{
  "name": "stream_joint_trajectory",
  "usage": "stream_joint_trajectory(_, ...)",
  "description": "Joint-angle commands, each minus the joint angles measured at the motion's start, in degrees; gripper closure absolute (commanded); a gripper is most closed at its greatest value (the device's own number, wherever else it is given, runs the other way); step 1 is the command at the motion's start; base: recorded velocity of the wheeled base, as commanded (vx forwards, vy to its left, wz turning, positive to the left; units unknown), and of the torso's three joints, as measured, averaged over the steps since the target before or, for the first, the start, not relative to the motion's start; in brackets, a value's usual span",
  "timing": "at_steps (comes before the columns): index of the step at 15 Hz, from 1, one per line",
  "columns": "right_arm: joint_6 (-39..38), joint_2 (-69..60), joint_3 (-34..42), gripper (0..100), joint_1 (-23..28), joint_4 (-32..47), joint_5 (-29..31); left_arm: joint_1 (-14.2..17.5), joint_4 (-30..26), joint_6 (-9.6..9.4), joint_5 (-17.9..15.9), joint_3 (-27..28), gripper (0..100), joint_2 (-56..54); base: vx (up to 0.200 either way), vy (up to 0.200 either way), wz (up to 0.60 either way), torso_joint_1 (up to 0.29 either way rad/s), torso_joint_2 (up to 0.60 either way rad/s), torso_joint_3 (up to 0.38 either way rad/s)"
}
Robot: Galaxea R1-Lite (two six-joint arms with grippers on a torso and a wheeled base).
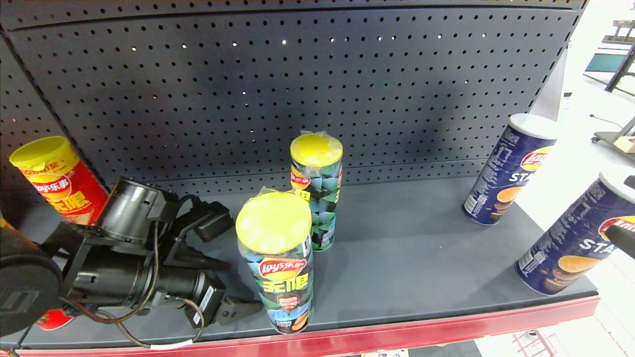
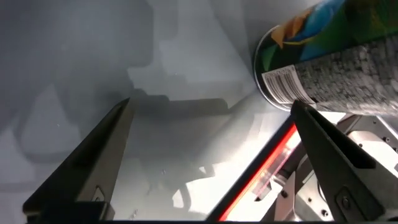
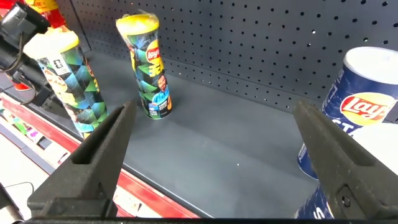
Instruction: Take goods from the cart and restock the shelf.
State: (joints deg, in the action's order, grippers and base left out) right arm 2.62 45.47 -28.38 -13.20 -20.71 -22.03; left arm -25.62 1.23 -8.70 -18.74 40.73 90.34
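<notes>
Shelf (image 1: 421,258): two green cans (image 1: 278,263), two blue (image 1: 501,173)

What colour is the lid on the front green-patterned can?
Yellow lid, clearest in the head view.

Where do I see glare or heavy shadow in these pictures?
Head view: a broad shadow darkens the pegboard; the far right past the rear blue can is washed out white. Left wrist view: pale glare on the shelf. Right wrist view: glare on the lids and the floor at lower left.
</notes>
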Motion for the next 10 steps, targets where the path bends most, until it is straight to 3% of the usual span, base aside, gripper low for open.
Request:
stream_joint_trajectory(1, 0.02, 0.23, -0.01, 0, 0.02, -0.03, -0.03, -0.04, 0.09, 0.0, 0.02, 0.76, 0, 1.06, 0.0, 0.0, 0.0, 0.0, 0.0, 0.0)
stream_joint_trajectory(10, 0.02, 0.23, -0.01, 0, 0.02, -0.03, -0.03, -0.92, 0.0, 0.0, 0.72, 3.83, 0, 3.26, 0.0, 0.0, 0.0, 0.0, 0.0, 0.0)
